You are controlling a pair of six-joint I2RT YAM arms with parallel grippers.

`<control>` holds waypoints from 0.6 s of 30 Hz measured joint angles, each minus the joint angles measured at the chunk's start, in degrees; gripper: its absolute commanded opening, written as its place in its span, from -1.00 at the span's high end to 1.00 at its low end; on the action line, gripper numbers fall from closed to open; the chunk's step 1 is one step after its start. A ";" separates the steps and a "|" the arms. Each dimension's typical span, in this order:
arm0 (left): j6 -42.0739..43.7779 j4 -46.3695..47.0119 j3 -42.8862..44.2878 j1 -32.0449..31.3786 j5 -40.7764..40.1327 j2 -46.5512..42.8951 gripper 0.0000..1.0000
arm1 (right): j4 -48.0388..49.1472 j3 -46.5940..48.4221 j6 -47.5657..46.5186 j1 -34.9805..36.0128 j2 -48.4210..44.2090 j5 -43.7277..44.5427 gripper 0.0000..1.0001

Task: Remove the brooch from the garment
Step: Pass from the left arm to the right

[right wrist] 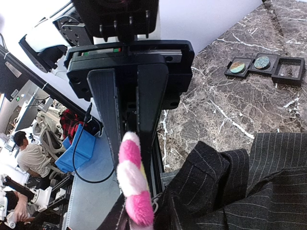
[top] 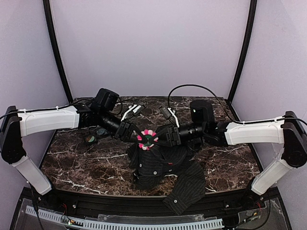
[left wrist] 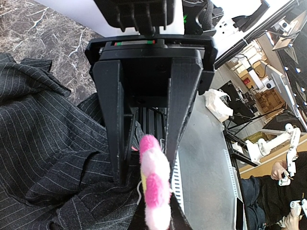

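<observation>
The brooch (top: 147, 139), a fluffy ring of pink and white petals, sits at the top of the raised black pinstriped garment (top: 160, 167). My two grippers meet at it from either side. In the left wrist view the brooch (left wrist: 154, 187) shows edge-on, lying against one finger, and my left gripper (left wrist: 146, 167) is shut on the garment's cloth (left wrist: 53, 143) just behind it. In the right wrist view the brooch (right wrist: 133, 182) stands edge-on between the narrow jaws of my right gripper (right wrist: 130, 167), which is shut on it. The garment (right wrist: 240, 191) hangs below.
Three small black square trays (right wrist: 265, 65) lie in a row on the marble table (top: 72, 158), to the left behind the left arm (top: 95, 135). One sleeve (top: 184, 191) of the garment hangs over the table's front edge.
</observation>
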 measured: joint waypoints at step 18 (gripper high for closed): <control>1.07 -1.42 0.35 0.52 -5.75 0.00 0.00 | 1.84 -0.26 3.61 0.61 0.61 4.90 1.00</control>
